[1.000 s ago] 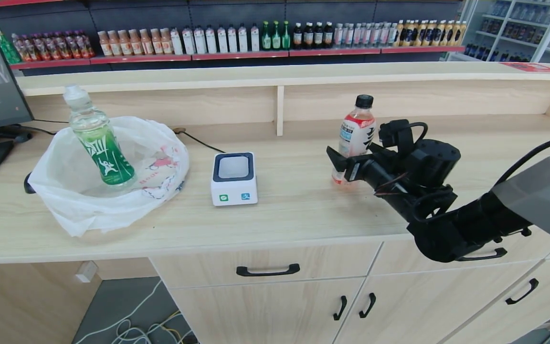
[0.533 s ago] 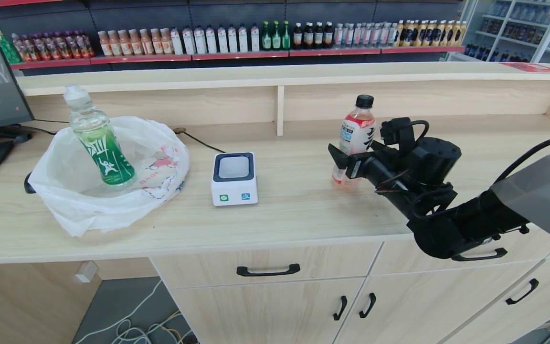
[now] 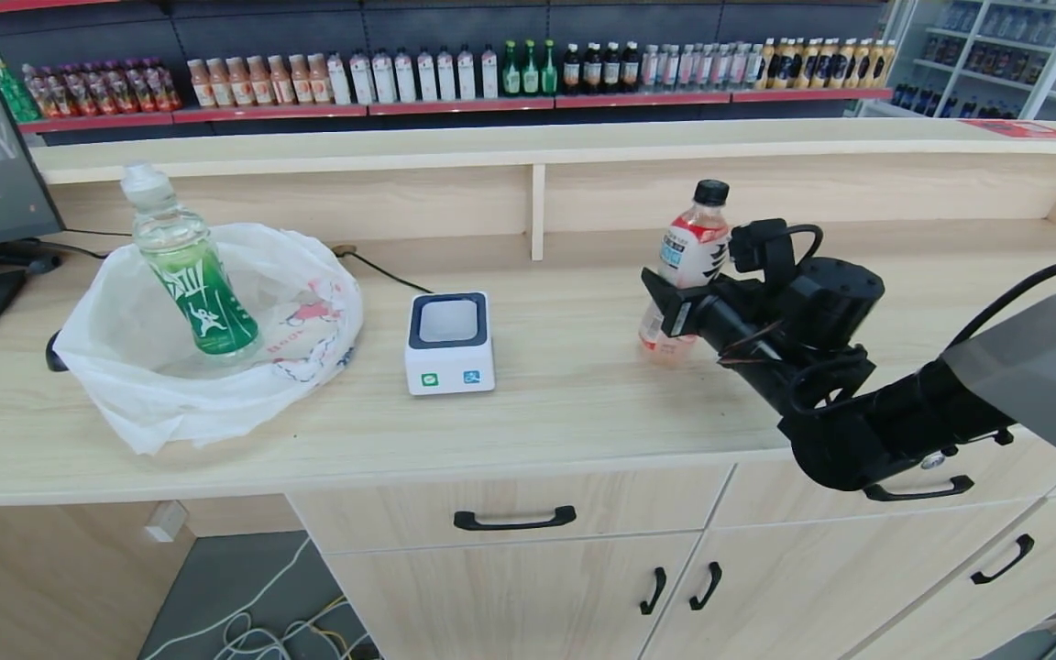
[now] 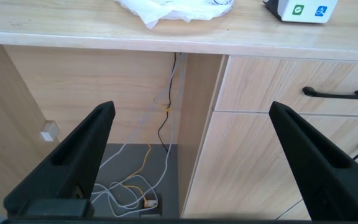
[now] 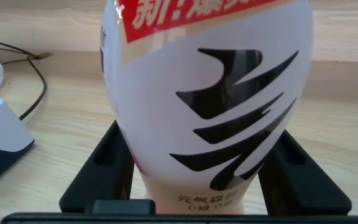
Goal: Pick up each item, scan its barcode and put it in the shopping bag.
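Right gripper: pinched a pink plastic drink bottle with a black cap, tilted, on the right of the pale wooden counter.
Left gripper: fingers spread, empty, low before the cabinets.
Risk: the rounded, slick bottle could have slipped or swung in the grip, likely hiding its barcode from the white box scanner.
Bag: the white plastic shopping bag already held a green-labelled clear bottle, which a careless drop might have toppled.
Print: red band with white characters and black strokes; barcode unseen.

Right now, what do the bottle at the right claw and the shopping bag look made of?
Pink drink bottle: probably clear plastic; pink liquid shows through above and below a glossy printed label. Shopping bag: likely thin white plastic film; translucent, crumpled, slumped.
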Robot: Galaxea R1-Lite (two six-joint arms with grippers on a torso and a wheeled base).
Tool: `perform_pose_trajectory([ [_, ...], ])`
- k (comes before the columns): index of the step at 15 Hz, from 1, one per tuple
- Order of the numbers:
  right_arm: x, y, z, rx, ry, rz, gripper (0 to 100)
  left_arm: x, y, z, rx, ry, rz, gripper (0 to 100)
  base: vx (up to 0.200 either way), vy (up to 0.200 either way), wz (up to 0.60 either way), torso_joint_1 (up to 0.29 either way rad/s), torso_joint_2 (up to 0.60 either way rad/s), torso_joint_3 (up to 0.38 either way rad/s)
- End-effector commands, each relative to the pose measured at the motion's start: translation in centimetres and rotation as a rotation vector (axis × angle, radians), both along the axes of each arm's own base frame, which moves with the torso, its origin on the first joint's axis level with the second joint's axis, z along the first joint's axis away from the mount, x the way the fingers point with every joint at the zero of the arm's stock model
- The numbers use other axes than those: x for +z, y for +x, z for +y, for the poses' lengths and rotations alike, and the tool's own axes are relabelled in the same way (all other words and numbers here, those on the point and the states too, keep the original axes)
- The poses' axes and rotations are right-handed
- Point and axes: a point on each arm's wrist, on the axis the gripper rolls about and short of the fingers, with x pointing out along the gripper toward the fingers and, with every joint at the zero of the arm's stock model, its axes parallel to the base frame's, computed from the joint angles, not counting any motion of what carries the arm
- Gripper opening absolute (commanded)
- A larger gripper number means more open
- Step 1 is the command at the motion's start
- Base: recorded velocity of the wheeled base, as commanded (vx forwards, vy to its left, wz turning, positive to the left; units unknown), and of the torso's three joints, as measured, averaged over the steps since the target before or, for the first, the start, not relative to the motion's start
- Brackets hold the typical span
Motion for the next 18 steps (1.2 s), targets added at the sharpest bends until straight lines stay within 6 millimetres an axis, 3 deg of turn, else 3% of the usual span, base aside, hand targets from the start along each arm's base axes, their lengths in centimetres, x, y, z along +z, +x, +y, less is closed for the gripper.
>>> perform_pose_trajectory([
  [1, 0.8, -0.4, 0.1, 0.0, 0.001, -0.022, 0, 0.0, 0.0, 0.0, 0.001, 0.0, 0.0, 100, 0.0, 0.0, 0.0, 0.0, 0.0, 0.0],
  [7, 3.6, -3.2, 1.5, 0.015, -0.04, -0.094, 0, 0.0, 0.0, 0.0, 0.001, 0.0, 0.0, 100, 0.0, 0.0, 0.0, 0.0, 0.0, 0.0],
  [11, 5.6, -9.0, 1.1, -0.016, -0.07, -0.101, 0, 0.0, 0.0, 0.0, 0.001, 0.0, 0.0, 100, 0.0, 0.0, 0.0, 0.0, 0.0, 0.0],
  [15, 5.5, -14.9, -0.1, -0.062, -0.071, -0.049, 0, 0.0, 0.0, 0.0, 0.001, 0.0, 0.0, 100, 0.0, 0.0, 0.0, 0.0, 0.0, 0.0],
  [18, 5.0, -17.5, -1.0, -0.06, -0.086, -0.028, 0, 0.0, 0.0, 0.0, 0.001, 0.0, 0.0, 100, 0.0, 0.0, 0.0, 0.0, 0.0, 0.0],
])
